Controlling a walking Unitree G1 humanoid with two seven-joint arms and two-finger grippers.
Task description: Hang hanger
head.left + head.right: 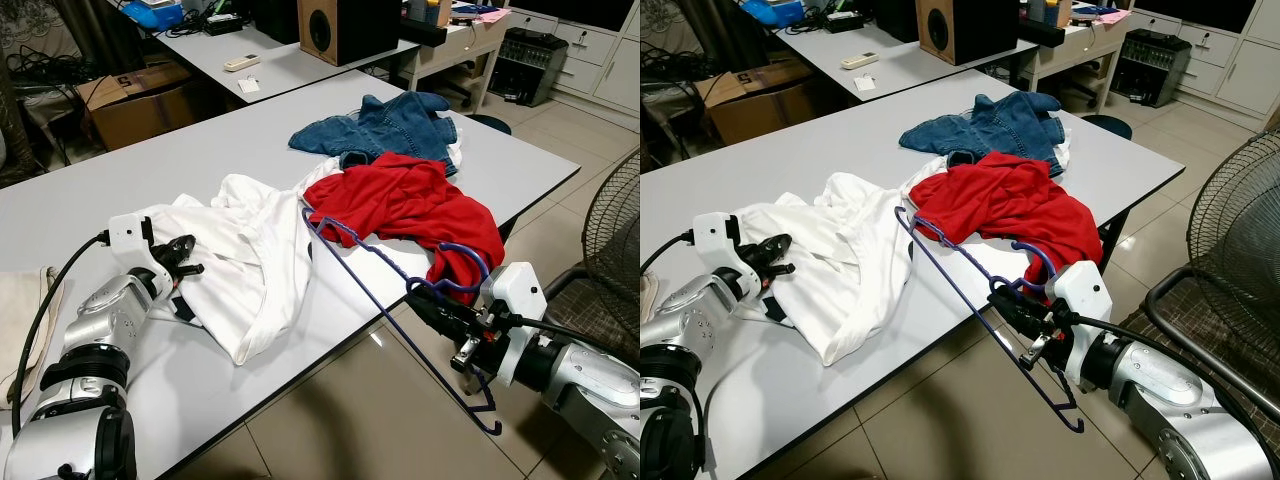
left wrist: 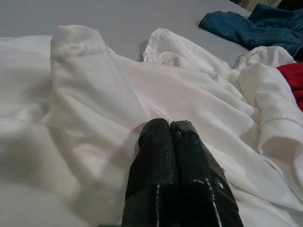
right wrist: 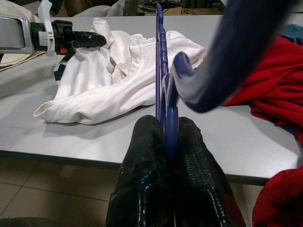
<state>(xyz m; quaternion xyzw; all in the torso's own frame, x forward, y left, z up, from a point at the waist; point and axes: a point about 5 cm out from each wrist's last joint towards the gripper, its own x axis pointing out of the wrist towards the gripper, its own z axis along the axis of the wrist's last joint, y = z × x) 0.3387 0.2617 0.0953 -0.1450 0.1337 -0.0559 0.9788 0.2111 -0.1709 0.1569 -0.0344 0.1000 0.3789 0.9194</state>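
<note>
Hanger (image 1: 380,262), a thin blue-purple wire frame, is clamped between the closed fingers of the right gripper (image 1: 428,298) just off the near edge of the grey table (image 1: 120,190), one end held in the air clear of the red garment (image 1: 410,200) and the other hanging below the table edge. The left gripper (image 1: 186,256), fingers closed on the white shirt (image 1: 250,250), grips it. The carrying step appears under way; the next move likely calls for pulling the white shirt to the left with the left gripper while holding the hanger still.
</note>
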